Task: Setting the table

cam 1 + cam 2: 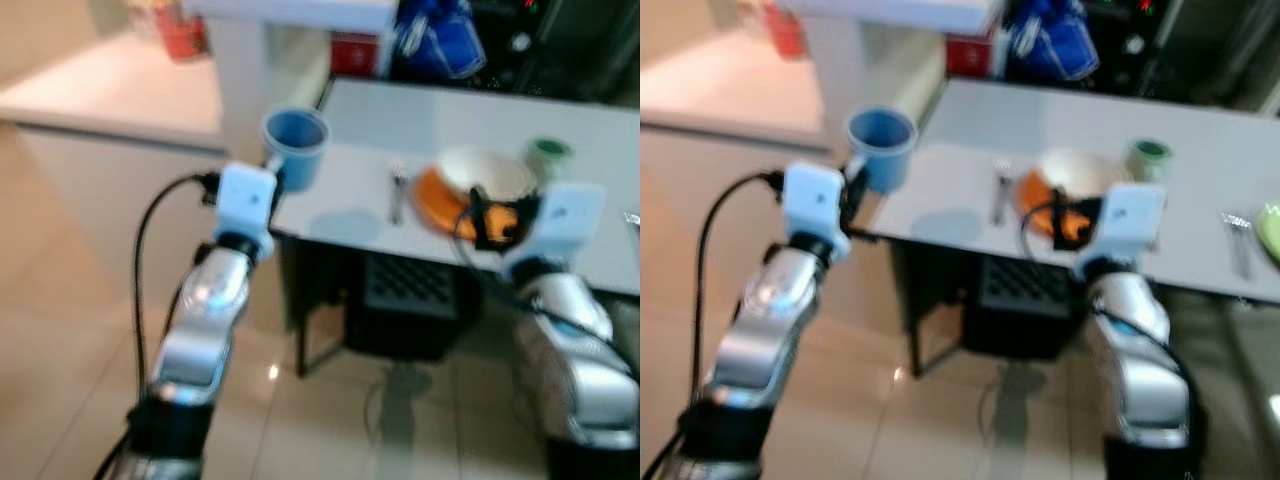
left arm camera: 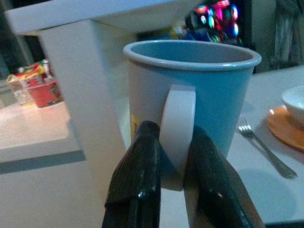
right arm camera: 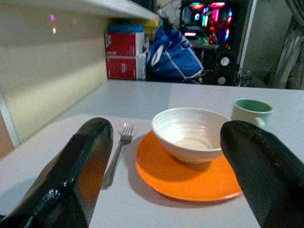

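Blue mug (image 2: pixel 190 99) hangs by its handle in the clenched left gripper (image 2: pixel 173 161); right gripper (image 3: pixel 166 161) gapes before the bowl (image 3: pixel 189 133).

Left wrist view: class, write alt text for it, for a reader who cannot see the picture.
The left tool grips the white handle of a blue mug, its two black fingers closed on either side of the handle. Beyond the mug, on a white table, a fork lies beside an orange plate that holds a white bowl.
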Available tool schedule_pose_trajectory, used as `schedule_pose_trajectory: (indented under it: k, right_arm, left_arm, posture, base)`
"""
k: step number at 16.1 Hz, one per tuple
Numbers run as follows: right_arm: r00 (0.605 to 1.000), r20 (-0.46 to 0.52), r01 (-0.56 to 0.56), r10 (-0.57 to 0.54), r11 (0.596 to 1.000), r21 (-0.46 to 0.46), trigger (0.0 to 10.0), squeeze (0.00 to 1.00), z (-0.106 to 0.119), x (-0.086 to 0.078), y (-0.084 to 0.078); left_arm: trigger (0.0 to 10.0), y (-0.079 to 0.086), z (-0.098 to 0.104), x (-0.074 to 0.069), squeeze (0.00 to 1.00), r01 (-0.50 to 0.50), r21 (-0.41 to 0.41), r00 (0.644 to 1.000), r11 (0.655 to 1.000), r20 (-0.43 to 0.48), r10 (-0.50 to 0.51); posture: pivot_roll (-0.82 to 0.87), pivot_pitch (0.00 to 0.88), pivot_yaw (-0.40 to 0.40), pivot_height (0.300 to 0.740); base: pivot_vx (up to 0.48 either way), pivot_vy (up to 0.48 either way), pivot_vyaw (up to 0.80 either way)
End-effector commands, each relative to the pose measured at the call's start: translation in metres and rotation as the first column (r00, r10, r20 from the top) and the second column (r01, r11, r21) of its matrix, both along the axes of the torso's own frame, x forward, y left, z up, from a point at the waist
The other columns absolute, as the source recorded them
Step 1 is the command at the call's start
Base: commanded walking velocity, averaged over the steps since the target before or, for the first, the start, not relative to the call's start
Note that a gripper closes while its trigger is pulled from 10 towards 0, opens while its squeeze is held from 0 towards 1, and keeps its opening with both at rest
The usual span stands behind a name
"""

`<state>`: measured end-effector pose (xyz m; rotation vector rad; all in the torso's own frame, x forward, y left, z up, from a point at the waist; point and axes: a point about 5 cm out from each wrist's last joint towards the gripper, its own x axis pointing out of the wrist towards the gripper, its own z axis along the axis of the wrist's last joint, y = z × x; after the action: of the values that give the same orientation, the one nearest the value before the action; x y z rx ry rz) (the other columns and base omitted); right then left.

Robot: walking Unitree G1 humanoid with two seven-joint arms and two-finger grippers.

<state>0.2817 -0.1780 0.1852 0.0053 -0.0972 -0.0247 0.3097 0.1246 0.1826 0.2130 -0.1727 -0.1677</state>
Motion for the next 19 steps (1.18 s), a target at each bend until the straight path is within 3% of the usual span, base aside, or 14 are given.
schedule_pose_trajectory:
  k: [1,4,15,19]
  right_arm:
    - [1.000,0.001,0.027,-0.027,1.000,-0.007,10.0,0.00,0.0024,0.0003,-0.0058]
    - [1.000,0.002,0.027,-0.027,1.000,-0.006,10.0,0.00,0.0025,0.0004,-0.0056]
    - [0.999,0.009,0.042,-0.042,0.999,-0.022,10.0,0.00,0.0039,-0.0020,-0.0087]
    - [0.998,0.003,0.055,-0.055,0.998,-0.029,10.0,0.00,0.0042,-0.0008,-0.0106]
  left_arm:
    - [10.0,-0.0040,0.0076,0.0014,0.00,0.010,-0.008,1.000,1.000,0.029,-0.010]
    - [10.0,-0.0043,0.0079,0.0022,0.00,0.013,-0.008,0.999,1.000,0.032,-0.013]
    - [10.0,-0.0121,0.0068,0.0043,0.00,0.034,-0.020,0.999,0.999,0.031,-0.033]
    - [10.0,-0.0138,0.0086,0.0042,0.00,0.046,-0.072,0.999,0.996,0.029,-0.044]
  posture:
    - [-0.07,0.000,0.028,0.740]
    - [-0.08,0.000,0.031,0.740]
    - [-0.09,0.000,0.039,0.740]
    - [-0.09,0.000,0.039,0.740]
  base:
    - [0.000,-0.454,-0.80]
    - [0.000,-0.454,-0.80]
    - [0.000,-0.454,0.00]
    - [0.000,-0.086,0.00]
